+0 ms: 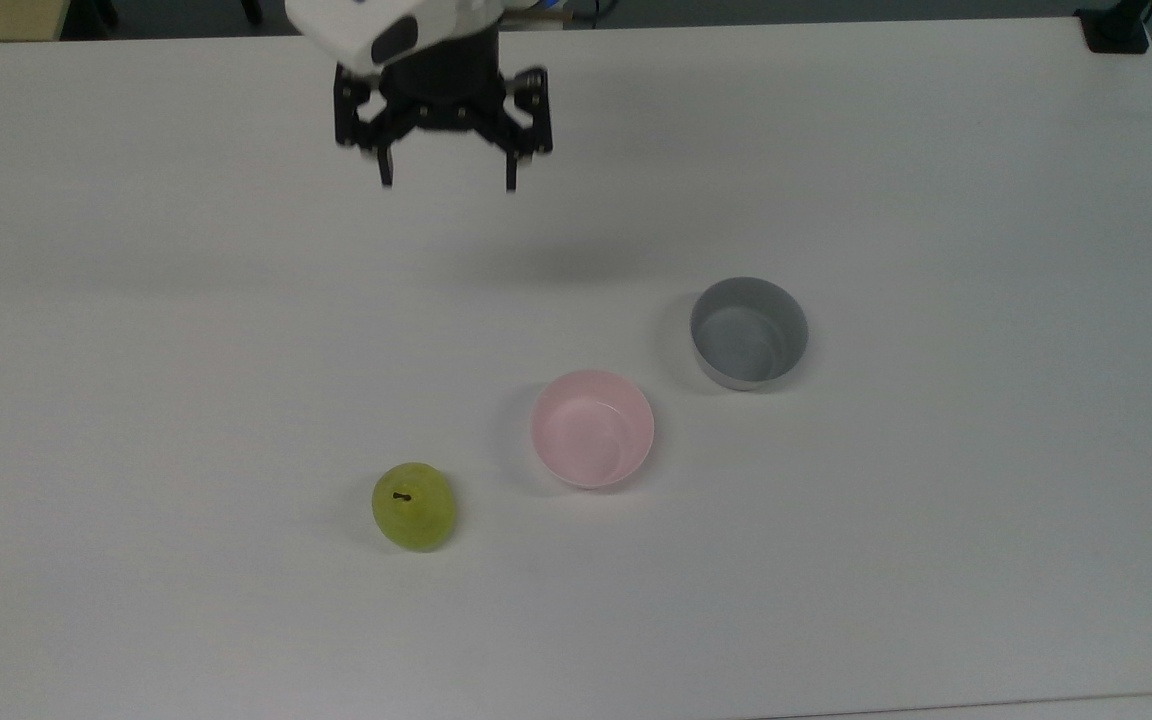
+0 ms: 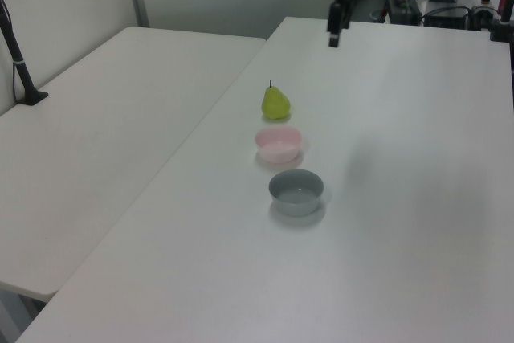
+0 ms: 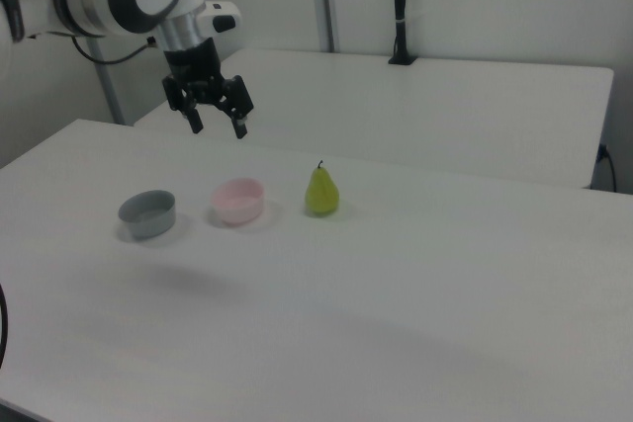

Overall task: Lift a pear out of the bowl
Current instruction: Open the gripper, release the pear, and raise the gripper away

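Observation:
The yellow-green pear (image 1: 414, 506) (image 2: 275, 103) (image 3: 320, 192) stands upright on the white table, outside the pale pink bowl (image 1: 592, 428) (image 2: 279, 144) (image 3: 238, 201), which holds nothing. It is to the bowl's left in the top view. My gripper (image 1: 447, 181) (image 2: 333, 38) (image 3: 218, 129) hangs open and holds nothing, high above the table and far from both, near the top edge of the top view.
A deeper grey bowl (image 1: 748, 332) (image 2: 296, 191) (image 3: 147, 213) stands beside the pink one, up and to the right in the top view. A second white table (image 2: 96, 142) runs alongside, with a black post (image 3: 399, 7) at its far edge.

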Motion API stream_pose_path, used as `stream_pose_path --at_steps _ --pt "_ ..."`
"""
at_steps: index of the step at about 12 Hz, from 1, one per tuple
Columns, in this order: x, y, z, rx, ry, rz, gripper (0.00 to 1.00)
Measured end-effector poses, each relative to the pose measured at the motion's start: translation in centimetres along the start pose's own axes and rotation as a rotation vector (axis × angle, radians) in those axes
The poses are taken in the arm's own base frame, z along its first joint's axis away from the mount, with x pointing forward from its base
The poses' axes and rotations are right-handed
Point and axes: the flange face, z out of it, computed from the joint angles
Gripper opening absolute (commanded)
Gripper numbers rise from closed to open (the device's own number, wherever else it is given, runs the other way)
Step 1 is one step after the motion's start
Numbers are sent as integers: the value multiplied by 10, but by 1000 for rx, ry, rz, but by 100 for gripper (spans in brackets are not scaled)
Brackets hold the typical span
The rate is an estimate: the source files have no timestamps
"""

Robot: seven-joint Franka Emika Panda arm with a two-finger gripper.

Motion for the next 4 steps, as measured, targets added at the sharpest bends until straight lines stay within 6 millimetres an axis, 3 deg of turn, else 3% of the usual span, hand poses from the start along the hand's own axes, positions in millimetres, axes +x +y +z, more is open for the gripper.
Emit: stream_pose_path --at_steps 2,4 --pt "-24 1 -24 17 -69 7 100" --pt "-35 4 -35 17 -93 11 100"
